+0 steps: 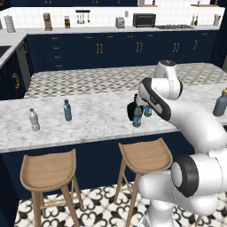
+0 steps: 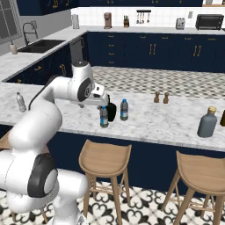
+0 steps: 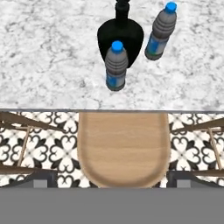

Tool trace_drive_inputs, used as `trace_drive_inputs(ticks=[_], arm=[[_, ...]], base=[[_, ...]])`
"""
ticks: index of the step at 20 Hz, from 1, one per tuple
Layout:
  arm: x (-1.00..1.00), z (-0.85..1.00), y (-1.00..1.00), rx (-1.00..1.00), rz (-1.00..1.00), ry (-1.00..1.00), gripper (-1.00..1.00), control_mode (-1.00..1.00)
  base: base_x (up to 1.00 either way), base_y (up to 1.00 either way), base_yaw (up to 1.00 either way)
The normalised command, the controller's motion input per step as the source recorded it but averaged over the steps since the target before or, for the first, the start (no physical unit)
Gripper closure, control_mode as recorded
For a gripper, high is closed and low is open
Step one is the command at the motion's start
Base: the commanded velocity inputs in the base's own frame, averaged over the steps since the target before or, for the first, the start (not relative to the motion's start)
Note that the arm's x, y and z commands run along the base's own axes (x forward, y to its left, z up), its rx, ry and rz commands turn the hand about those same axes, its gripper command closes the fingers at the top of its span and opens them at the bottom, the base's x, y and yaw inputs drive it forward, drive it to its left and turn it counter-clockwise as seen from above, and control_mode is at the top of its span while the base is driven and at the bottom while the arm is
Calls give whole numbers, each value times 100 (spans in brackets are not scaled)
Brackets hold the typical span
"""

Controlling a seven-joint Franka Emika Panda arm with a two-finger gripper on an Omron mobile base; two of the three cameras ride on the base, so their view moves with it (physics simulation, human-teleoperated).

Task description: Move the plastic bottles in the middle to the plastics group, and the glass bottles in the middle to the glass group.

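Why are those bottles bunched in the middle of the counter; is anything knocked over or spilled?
Nothing stands out. The two water bottles and the squat black bottle all stand upright on the marble counter, close together. No spill or damage shows. The teal bottle, pale bottle and tall grey bottle are upright too.

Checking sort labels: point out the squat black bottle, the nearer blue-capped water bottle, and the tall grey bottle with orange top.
squat black bottle (image 3: 127, 37): hand view, bulbous body.
nearer blue-capped water bottle (image 3: 116, 65): hand view, upper body.
tall grey bottle with orange top (image 2: 207, 124): right base view, body.
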Motion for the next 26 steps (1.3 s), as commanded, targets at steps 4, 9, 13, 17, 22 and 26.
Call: trace_drive_inputs(ticks=[4, 9, 13, 17, 22, 26], arm=[[65, -24, 0, -6, 0, 10, -100, -100], [62, -14, 0, 0, 0, 7, -100, -100], [77, -14, -5, 0, 0, 2, -100, -100], [67, -31, -17, 2, 0, 5, -100, -100], [42, -33, -3, 0, 0, 0, -100, -100], [18, -22, 0, 0, 0, 1, -100, -100]], base=[[0, 0, 0], [0, 0, 0], [0, 0, 0], [0, 0, 0], [0, 0, 0], [0, 0, 0]])
